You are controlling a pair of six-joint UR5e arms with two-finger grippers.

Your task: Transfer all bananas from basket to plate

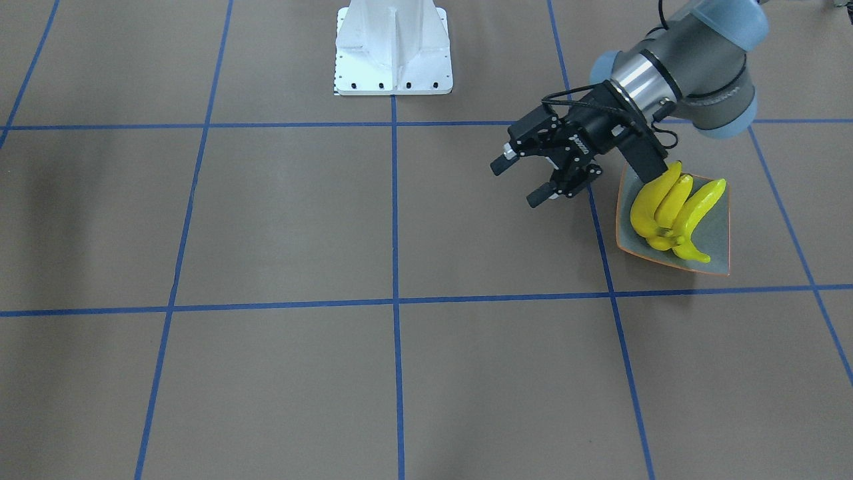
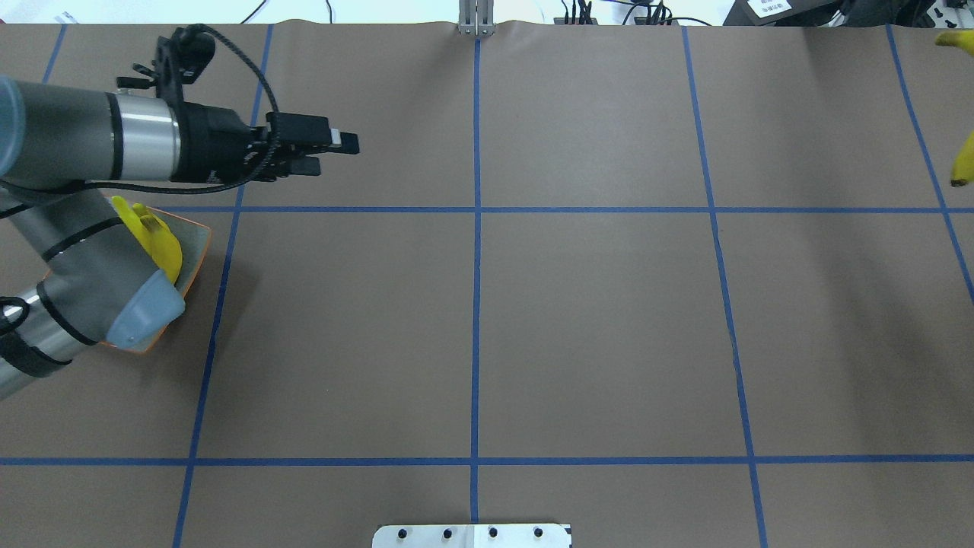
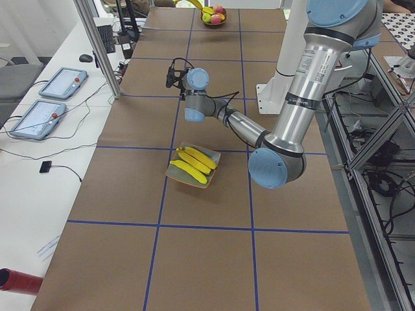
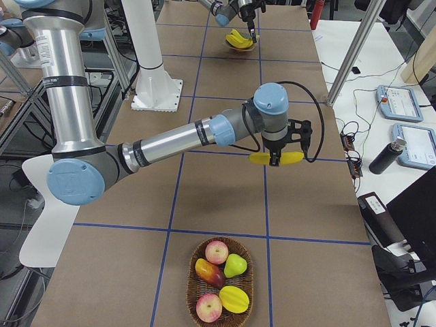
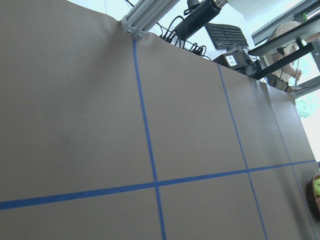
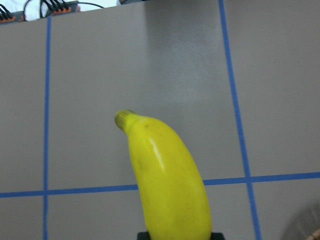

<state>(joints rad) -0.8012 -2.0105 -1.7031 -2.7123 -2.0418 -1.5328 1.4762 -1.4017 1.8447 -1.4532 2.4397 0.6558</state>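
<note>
Yellow and glossy, the last banana point(image 4: 294, 157) hangs pinched in the right gripper point(image 4: 275, 162), mid-frame in the right-side view. Three bananas point(image 1: 670, 207) lie on the plate point(image 1: 718, 230) at the front view's right, beside the spread, empty left gripper point(image 1: 516, 183). The carry seems to be under way, and next probably comes a long reach across to the plate, or a handover.

Brown paper worktop point(image 3: 207, 265) gridded with blue tape lines point(image 3: 207, 227); a white side desk point(image 3: 26, 194) along the frame's left holds two tablets point(image 3: 63, 82).
</note>
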